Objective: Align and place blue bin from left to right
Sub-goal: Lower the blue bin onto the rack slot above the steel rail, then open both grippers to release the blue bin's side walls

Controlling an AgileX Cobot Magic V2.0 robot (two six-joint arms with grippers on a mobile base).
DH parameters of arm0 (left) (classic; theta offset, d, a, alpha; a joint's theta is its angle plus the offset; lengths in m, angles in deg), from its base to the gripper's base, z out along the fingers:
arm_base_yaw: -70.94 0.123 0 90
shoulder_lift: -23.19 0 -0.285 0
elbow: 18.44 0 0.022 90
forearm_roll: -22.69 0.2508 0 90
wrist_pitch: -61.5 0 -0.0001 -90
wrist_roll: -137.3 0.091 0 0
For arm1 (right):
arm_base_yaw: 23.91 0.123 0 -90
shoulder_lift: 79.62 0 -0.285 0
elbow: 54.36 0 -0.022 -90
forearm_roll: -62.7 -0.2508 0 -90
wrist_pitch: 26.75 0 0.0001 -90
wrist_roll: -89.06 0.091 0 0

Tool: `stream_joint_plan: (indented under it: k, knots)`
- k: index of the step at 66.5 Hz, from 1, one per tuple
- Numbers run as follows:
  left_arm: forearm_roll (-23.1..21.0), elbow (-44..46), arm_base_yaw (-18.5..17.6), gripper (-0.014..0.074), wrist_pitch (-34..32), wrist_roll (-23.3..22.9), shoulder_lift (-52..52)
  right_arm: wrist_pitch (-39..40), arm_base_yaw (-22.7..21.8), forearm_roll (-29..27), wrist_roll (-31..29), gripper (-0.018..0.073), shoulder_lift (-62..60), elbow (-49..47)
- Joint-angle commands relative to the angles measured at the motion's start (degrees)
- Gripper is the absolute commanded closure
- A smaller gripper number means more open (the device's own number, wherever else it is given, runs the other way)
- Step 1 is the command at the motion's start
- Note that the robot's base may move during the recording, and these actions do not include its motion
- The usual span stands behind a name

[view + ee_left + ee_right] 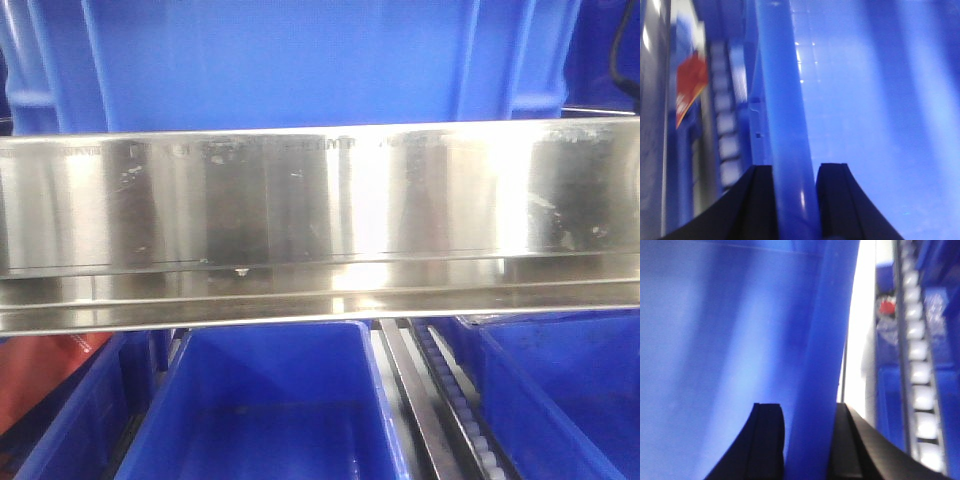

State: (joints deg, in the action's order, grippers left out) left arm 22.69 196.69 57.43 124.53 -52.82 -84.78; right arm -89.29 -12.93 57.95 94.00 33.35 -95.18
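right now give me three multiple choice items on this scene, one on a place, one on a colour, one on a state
1. Where is the blue bin's rim relative to the left gripper?
A. between its fingers
B. far off to one side
C. out of view

2. What colour is the sheet seen at the left edge of the front view?
A. green
B. red
C. yellow

3. What is the state of the bin directly below the steel rail in the front view?
A. lidded
B. packed full
C. open, nothing seen inside

Answers:
1 A, the blue bin rim runs down between both dark fingers.
2 B, the red sheet lies beside the lower bins.
3 C, the lower middle bin shows a bare floor.
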Motion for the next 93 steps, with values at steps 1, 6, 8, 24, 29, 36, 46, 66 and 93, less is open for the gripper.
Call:
stream_joint_plan:
  k: [1,6,8,24,29,36,46,66,93]
  knots:
    - [2.5,1.0,0.2,0.0708,-1.5,0.4,-0.1,4.5,-0.3,0.1,-1.6,0.0712,0.1,-0.8]
    - [4.7,1.0,0.2,0.0708,-0.1,0.4,-1.6,5.4,-0.4,0.1,-1.6,0.0711,1.0,-0.8]
    - [5.0,1.0,0.2,0.0708,0.3,0.4,-2.1,5.5,-0.5,0.1,-1.6,0.0708,1.3,-0.8]
    - [4.7,1.0,0.2,0.0588,0.7,0.4,-3.5,4.4,-0.6,0.1,-1.6,0.0258,2.3,-0.8]
    - [4.7,1.3,0.2,0.0409,0.7,0.4,-3.5,4.4,-0.6,0.1,-1.6,0.0076,2.2,-0.8]
    - [4.7,1.6,0.2,0.0128,0.6,0.4,-3.4,4.0,-0.6,0.1,-1.6,-0.0003,1.5,-1.7]
    - [4.7,1.6,0.2,0.0031,1.0,0.4,-0.9,3.8,-0.6,0.1,-1.6,0.0,-1.1,-3.6]
    - [5.7,0.3,0.2,0.0365,2.3,2.1,11.5,-1.2,-0.6,1.0,-1.6,0.0296,-11.0,-3.7]
    - [9.6,-32.4,0.2,0.0707,-17.8,0.4,38.3,3.2,-0.6,6.7,-2.0,0.0721,-27.2,13.9]
